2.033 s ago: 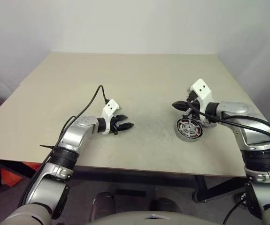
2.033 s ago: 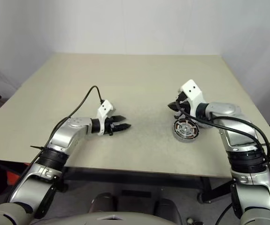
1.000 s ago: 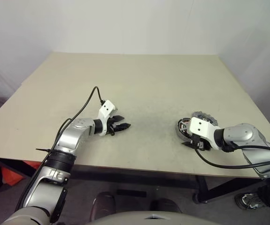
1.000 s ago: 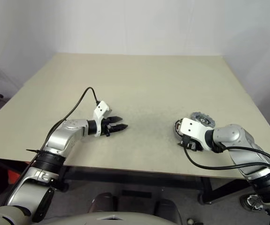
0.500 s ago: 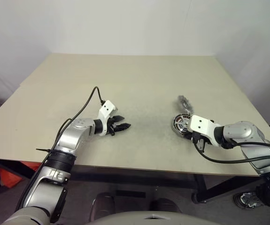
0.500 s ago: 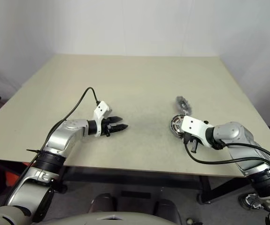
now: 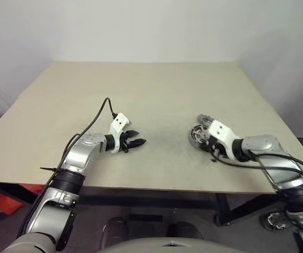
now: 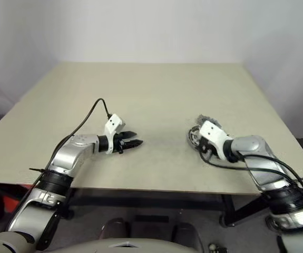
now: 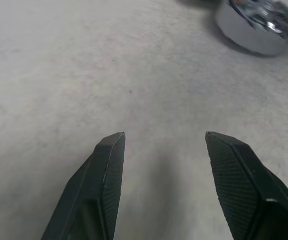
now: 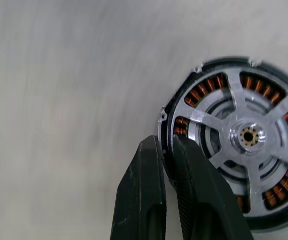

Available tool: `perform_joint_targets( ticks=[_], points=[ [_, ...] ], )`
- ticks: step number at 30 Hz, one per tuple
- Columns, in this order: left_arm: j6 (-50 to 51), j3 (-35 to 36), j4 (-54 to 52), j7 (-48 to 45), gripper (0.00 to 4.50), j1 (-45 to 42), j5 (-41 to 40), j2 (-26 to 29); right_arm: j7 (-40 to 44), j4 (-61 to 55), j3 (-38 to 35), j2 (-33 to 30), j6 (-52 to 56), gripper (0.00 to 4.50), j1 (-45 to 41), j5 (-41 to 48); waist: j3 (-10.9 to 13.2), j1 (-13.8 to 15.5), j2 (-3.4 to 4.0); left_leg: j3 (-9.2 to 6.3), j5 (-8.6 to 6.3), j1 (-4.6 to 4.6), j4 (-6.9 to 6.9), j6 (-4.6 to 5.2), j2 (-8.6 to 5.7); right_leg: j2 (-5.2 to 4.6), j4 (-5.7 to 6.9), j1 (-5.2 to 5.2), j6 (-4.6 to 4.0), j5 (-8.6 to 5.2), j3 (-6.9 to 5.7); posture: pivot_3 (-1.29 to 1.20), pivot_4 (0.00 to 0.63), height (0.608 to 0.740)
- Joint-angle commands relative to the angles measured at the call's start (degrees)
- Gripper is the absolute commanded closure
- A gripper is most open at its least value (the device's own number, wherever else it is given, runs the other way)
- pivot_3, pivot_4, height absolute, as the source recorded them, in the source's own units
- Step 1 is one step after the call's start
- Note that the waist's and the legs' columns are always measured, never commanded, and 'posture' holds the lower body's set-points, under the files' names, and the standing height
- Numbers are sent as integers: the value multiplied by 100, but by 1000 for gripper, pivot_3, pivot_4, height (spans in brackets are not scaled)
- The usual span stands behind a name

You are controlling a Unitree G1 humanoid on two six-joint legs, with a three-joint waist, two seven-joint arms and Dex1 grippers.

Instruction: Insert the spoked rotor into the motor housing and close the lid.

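five silver spokes over copper windings (image 10: pixel 219 82)

Counter (image 7: pixel 156 89): you see plain pale beige, faintly speckled.
Motor housing (image 10: pixel 199 75): you see a silver-grey shell with a dark rim and copper-orange windings in a ring.
Spoked rotor (image 10: pixel 247 135): you see bright silver spokes and a brassy centre.
Left end effector (image 9: pixel 165 145): you see black fingers (image 9: pixel 239 175) with fine cross-hatched pads.
Right end effector (image 10: pixel 165 145): you see plain black.
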Motion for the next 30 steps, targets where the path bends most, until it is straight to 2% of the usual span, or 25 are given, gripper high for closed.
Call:
perform_joint_targets(
  ticks=[1, 9, 19, 24, 30],
  points=[
    [-43, 139, -134, 16, 1752, -97, -51, 79, -387, -273, -640, 242, 818, 4496, -653, 429, 2, 37, 3, -2, 4, -7, -1, -7, 1, 1, 11, -11, -5, 2, -1, 0, 0, 740],
    [-111, 604, 55, 98, 1752, -163, -122, 426, -1329, -269, -1212, 1601, 2742, 4496, -1620, 1192, 2, 49, 4, -9, 15, -67, -11, -26, 6, 13, 4, -65, -11, -5, -5, 0, 0, 740],
    [-337, 1367, 408, 276, 1752, -207, -202, 978, -2531, -118, -1702, 3413, 4357, 4496, -2055, 1292, 3, 60, 4, -13, 21, -84, -12, -39, 5, 12, 9, -80, -10, -4, -7, 0, 0, 740],
    [-303, 1406, 187, 331, 1752, 5, -227, 965, -3001, 319, -2005, 3971, 4533, 4496, -2321, 1139, 3, 53, 4, -14, 24, -81, -14, -46, 6, 13, 10, -80, -8, -3, -7, 0, 0, 740],
    [-221, 1394, -19, 424, 1752, 134, -247, 914, -3429, 1149, -2226, 4463, 4263, 4496, -2678, 1040, 3, 44, 3, -16, 33, -74, -17, -61, 8, 14, 17, -80, -7, -3, -7, 0, 0, 740]
  ],
)
